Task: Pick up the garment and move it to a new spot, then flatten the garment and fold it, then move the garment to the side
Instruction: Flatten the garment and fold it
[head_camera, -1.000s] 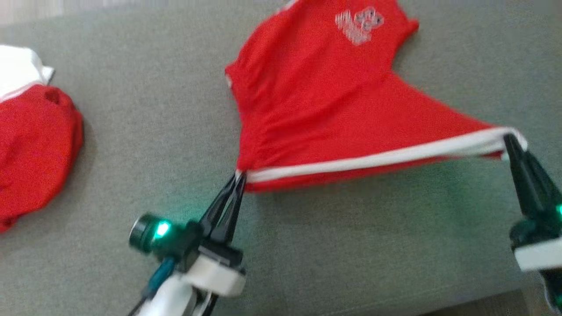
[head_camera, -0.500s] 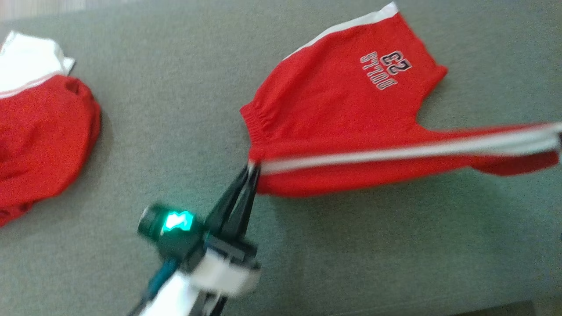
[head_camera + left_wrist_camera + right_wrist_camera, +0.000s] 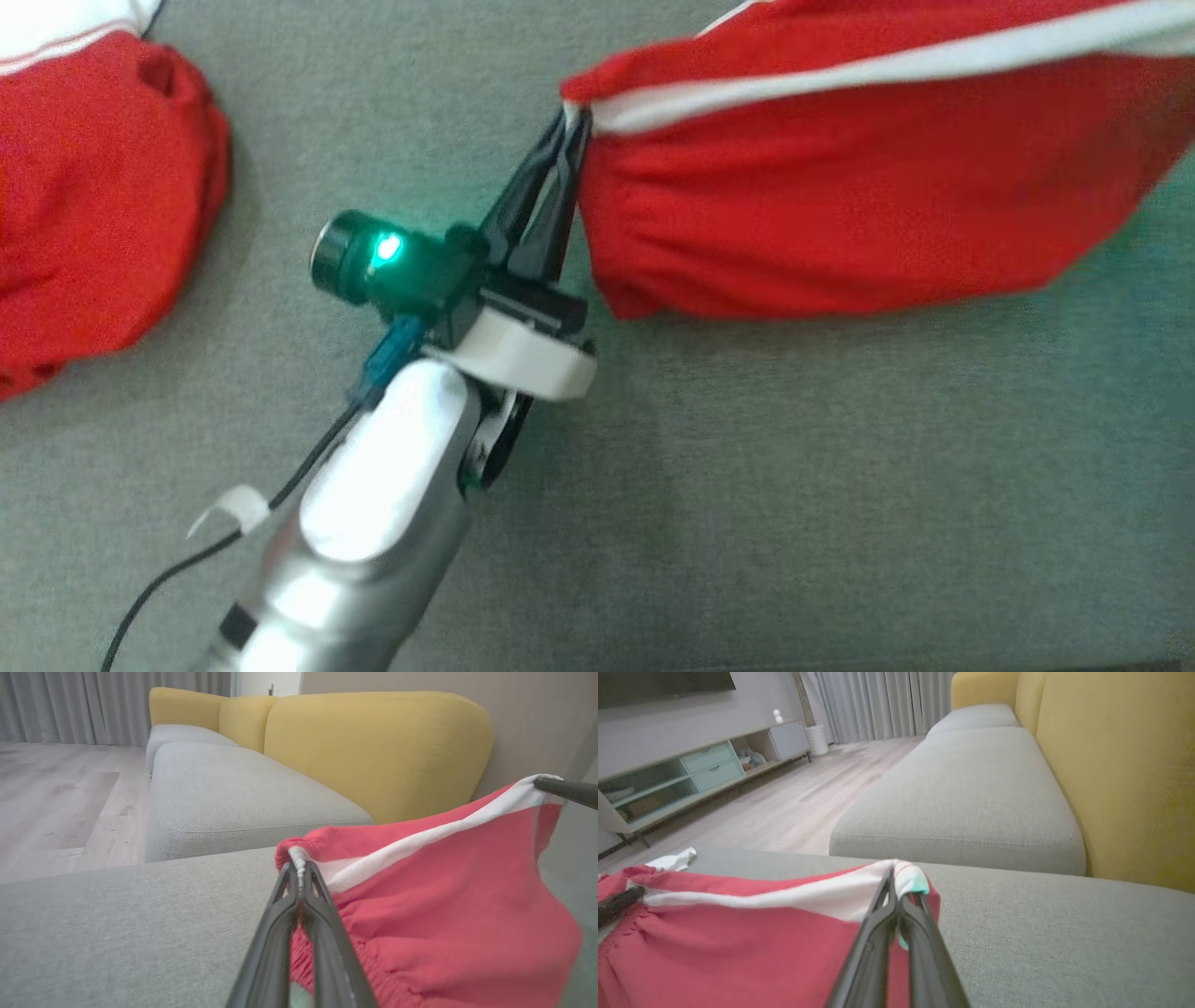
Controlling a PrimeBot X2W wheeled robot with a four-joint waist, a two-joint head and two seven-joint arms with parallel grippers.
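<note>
Clothes pile (image 3: 93,187) lies on grey cushion (image 3: 747,485), well apart from garment (image 3: 840,205).

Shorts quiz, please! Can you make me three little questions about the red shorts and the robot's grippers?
1. True or false: the left gripper is shut on a corner of the shorts.
2. What colour is the sofa back? A yellow, B blue, C black.
3. Fill in the number: ___ grippers pinch the shorts.

Key
1. True.
2. A.
3. Two: the right gripper pinches the other end of the white stripe.
</note>
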